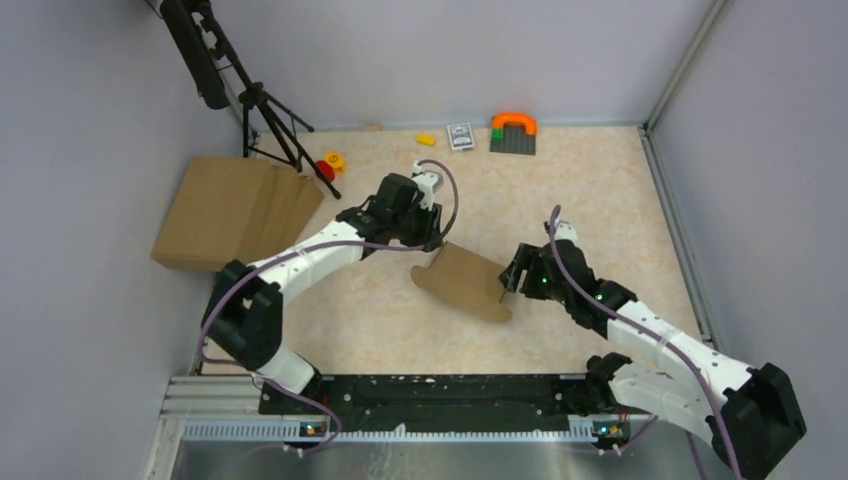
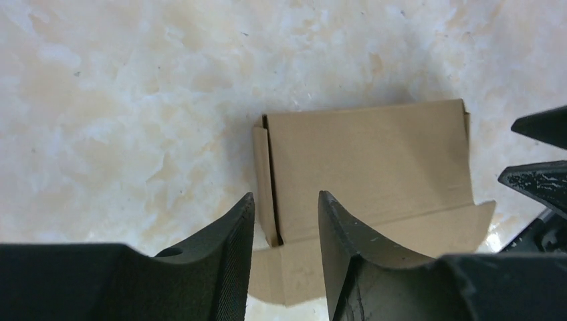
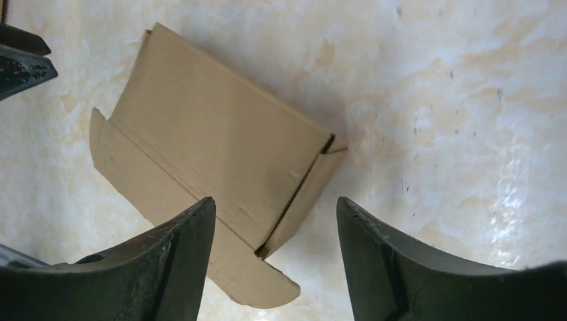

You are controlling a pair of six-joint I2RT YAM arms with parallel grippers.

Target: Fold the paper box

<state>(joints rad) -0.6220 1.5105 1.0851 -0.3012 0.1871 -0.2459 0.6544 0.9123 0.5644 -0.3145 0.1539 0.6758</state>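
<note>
1. the paper box point(image 1: 465, 282) lies near the middle of the table point(image 1: 600, 200), between the two arms and well apart from everything else.
2. from above it looks like a slanted brown panel, with one rounded tab at its left end and another at its near right end.
3. in the left wrist view the paper box point(image 2: 368, 154) shows a wide plain panel. a narrow side flap is folded along its left edge, and a longer flap lies out flat along the near edge.
4. in the right wrist view the paper box point(image 3: 214, 140) sits at an angle. a short end flap is turned up at the right corner, and a rounded tab is spread on the table below it.
5. the left fingers point(image 1: 436, 241) are at the far left corner of the box. they are spread apart with a clear gap and grasp nothing (the corner seam shows in that gap).
6. the right fingers point(image 1: 509, 279) are just beside the box's right end. they are released and stand wide, with the flapped corner visible between them and nothing clamped.
7. i cannot tell whether either pair touches the cardboard.
8. a pile of flat cardboard point(image 1: 235, 210) lies at the far left of the table beside a black tripod point(image 1: 265, 110).
9. along the far edge are a yellow block point(image 1: 426, 139), a small card pack point(image 1: 460, 136) and an orange arch on a grey plate point(image 1: 513, 132).
</note>
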